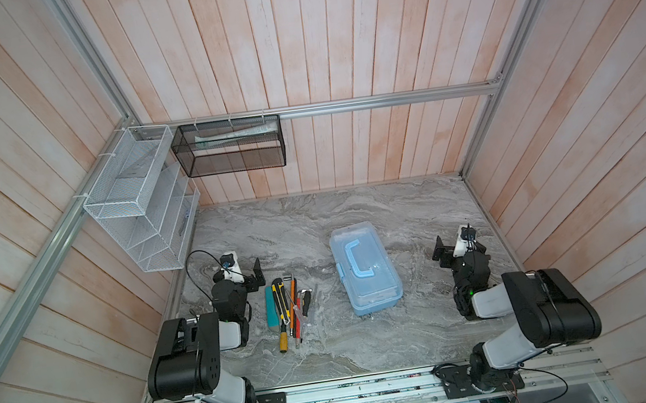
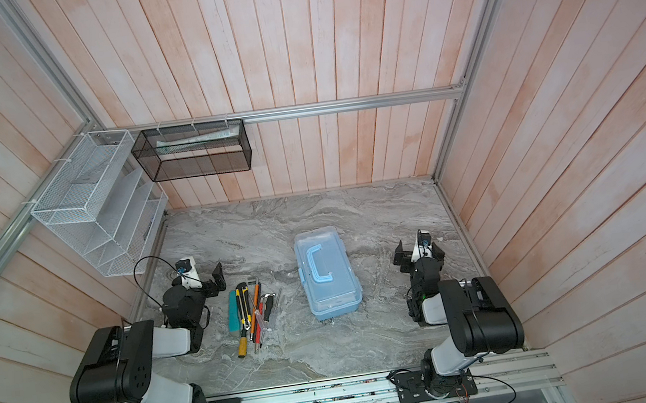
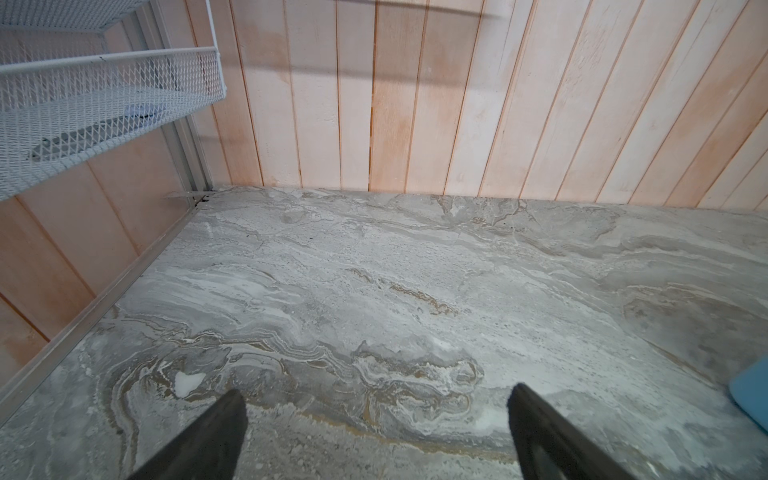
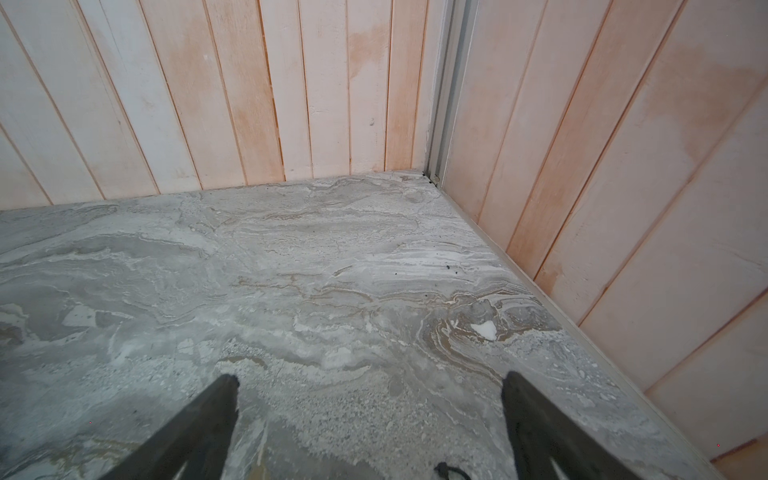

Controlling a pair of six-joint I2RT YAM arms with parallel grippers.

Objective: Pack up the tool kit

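Tool kit [image 1: 365,268] lying closed on the marble-patterned tabletop [image 1: 372,343], a little right of the middle in both top views, clear lid [image 1: 372,288] down, blue loop handle [image 1: 355,259] folded flat on top. Only a blue corner of it at the edge of the left wrist view. Left pincer [image 3: 378,395] spread wide over bare tabletop, pinching nothing, near the left edge. Right pincer [image 4: 371,378] likewise spread wide and empty, near the right edge, well apart from the tool kit. Row of hand tools [image 1: 288,311] laid side by side between the left pincer and the tool kit, just beside the left arm, apart from the tool kit: among them a yellow-and-black utility knife [image 1: 279,295] and a yellow-handled tool [image 1: 283,339], the rest too small to tell. White wire mesh rack [image 1: 137,200] hung at the left side, black mesh basket [image 1: 228,147] at the back
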